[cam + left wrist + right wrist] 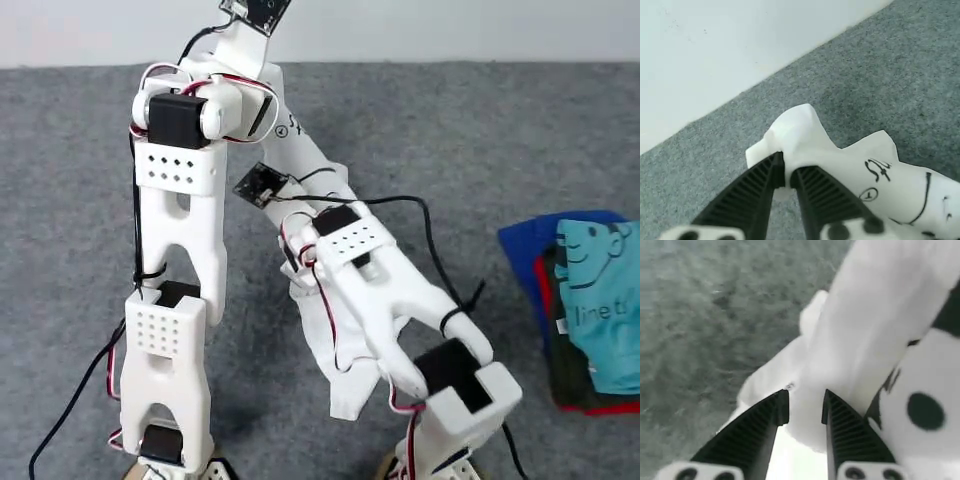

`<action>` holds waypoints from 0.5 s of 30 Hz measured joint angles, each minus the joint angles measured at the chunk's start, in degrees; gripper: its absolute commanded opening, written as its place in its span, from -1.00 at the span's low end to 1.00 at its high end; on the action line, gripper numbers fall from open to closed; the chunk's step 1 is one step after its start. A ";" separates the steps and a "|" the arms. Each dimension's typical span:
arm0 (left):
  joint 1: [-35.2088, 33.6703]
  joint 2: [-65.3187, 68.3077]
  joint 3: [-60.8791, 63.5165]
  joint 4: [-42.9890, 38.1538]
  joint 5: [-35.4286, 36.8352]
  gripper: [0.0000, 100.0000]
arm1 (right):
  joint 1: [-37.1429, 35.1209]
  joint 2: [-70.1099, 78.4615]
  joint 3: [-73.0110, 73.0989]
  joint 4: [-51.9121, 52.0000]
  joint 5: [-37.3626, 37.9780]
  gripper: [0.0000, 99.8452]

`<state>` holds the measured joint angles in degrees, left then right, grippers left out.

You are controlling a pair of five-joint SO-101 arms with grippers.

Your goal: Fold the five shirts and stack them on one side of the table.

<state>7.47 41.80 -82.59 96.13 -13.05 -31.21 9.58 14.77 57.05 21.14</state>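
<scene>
Left gripper (pixel 785 169) was nearly closed, its jaws pinching an edge of the white shirt (pixel 840 165), which had black line print on it. We saw it held up off the grey table (pixel 450 130), near the far edge by the wall. Right gripper (pixel 805 399) had its jaws a narrow gap apart with the same white cloth between them, not yet clamped, also above the table. The shirt ran between the two arms. A stack of folded shirts (pixel 595 320), teal on top, sat at the table's right edge.
</scene>
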 measured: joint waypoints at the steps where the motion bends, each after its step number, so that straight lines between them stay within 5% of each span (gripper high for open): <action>1: 0.00 0.00 0.00 0.00 0.00 -0.97 | 0.88 0.44 -0.09 -0.35 0.00 -0.76; 15: 0.00 3.43 -0.35 0.00 0.00 -0.97 | 6.15 -0.18 -0.70 -0.26 0.00 -0.76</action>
<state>7.47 45.23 -82.95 96.13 -13.05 -25.05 9.41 14.07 56.79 21.14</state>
